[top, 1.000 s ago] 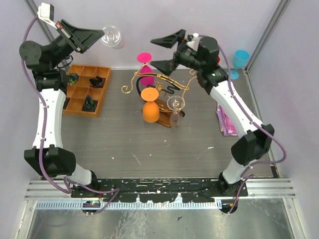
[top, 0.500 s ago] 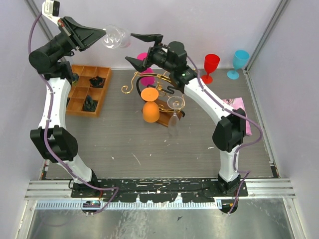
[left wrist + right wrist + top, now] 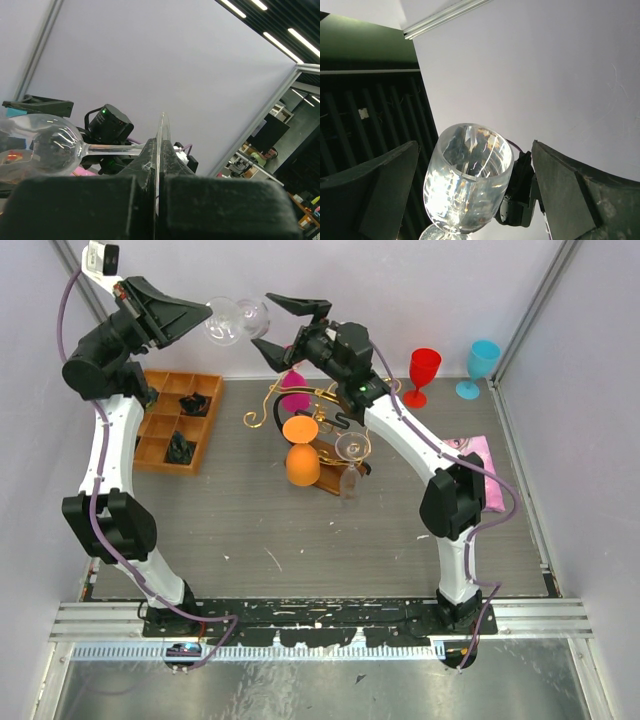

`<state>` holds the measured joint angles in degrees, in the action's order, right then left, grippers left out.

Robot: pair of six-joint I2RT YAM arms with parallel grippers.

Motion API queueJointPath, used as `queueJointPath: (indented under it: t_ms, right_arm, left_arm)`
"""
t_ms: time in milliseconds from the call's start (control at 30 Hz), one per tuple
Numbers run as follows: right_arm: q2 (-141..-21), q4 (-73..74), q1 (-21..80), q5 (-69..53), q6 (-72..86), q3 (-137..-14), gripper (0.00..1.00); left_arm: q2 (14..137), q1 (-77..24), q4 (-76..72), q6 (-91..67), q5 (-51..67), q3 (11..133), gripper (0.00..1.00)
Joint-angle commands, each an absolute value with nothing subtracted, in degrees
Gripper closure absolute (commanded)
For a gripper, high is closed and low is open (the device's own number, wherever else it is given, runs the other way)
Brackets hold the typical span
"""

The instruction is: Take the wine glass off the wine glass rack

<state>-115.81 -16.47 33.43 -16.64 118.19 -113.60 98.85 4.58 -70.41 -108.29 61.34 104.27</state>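
A clear wine glass [image 3: 238, 320] is held high in the air at the back, off the gold wire wine glass rack [image 3: 272, 400]. My left gripper [image 3: 210, 316] is shut on the glass's foot; in the left wrist view the thin foot edge [image 3: 161, 131] sits between the shut fingers and the bowl [image 3: 45, 145] points left. My right gripper [image 3: 267, 322] is open, with a finger on each side of the bowl. In the right wrist view the bowl [image 3: 467, 185] sits between the open fingers [image 3: 375, 195], apart from both.
The rack holds an orange glass [image 3: 301, 458], a pink glass [image 3: 293, 380] and another clear glass [image 3: 351, 452]. A compartmented wooden tray [image 3: 160, 425] lies at the left. A red glass [image 3: 424, 368], a blue glass [image 3: 482, 362] and a pink cloth [image 3: 472, 462] are at the right.
My right arm has swung left from above the rack to the glass, and its open jaws now flank the bowl. My left arm has lifted the glass slightly and turned it rightward.
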Motion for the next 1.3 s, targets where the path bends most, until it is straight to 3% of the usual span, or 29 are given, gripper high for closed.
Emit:
queueJointPath:
  t_ms: [0,467,667,1033,1167,1267]
  right_arm:
    - [-116.24,-22.27,33.9,-15.03,133.55,-117.58,0.01]
    - [-116.63,-25.36,35.67,-16.26,135.41,-118.16,0.06]
    - [-116.2,-27.79,35.64,-15.63,136.28,-115.94,0.18]
    - [-115.01,-31.63,35.22,-14.7,137.85,-111.41,0.16]
    - [-114.95,-32.61,35.07,-13.62,137.67,-111.49,0.35]
    - [-115.18,-32.72,35.07,-13.24,137.5,-112.2,0.38]
  left_arm:
    - [99.21,4.48,-75.49,-109.7,59.58,106.04,1.0]
    - [103.08,4.54,-75.7,-109.42,63.76,110.85,1.0]
    - [103.7,4.49,-76.21,-109.06,64.34,111.15,1.0]
    - [102.89,5.15,-78.78,-110.73,63.59,110.62,1.0]
    - [103.35,5.47,-81.32,-113.32,62.27,110.5,1.0]
    - [103.35,5.53,-81.94,-113.78,61.9,109.95,1.0]
